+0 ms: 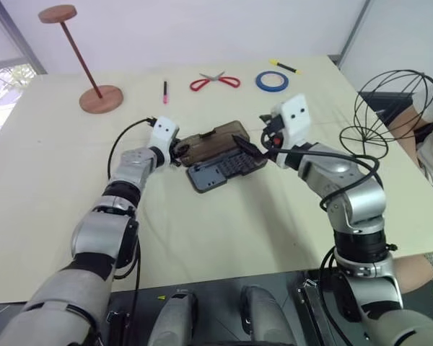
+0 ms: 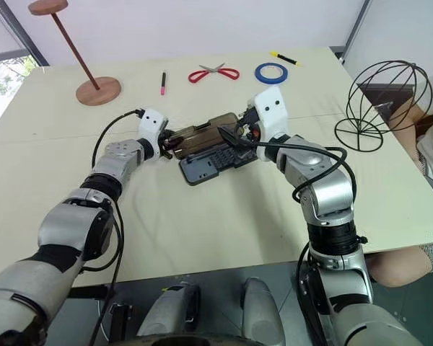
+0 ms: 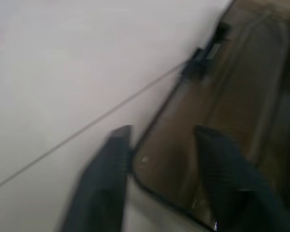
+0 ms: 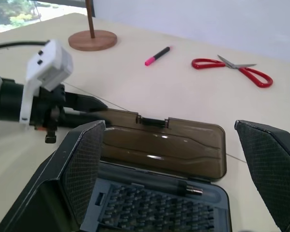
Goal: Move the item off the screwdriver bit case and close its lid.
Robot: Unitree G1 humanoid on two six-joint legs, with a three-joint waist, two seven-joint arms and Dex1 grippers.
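With the cage (image 2: 381, 104) already aside, our left claw (image 3: 159, 164) pinches the lid (image 4: 164, 145) corner to swing it shut; right claw (image 4: 171, 179) gapes, empty.

Lab or test room: table with several things on it, white partition walls (image 1: 202, 29).

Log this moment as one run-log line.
wire globe: off case, on table | lid: open | left gripper: straddling lid corner | right gripper: open above case tray

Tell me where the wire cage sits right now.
In the right eye view the wire cage stands upright on the table's right side, off the screwdriver bit case, near the right edge beyond the right arm.
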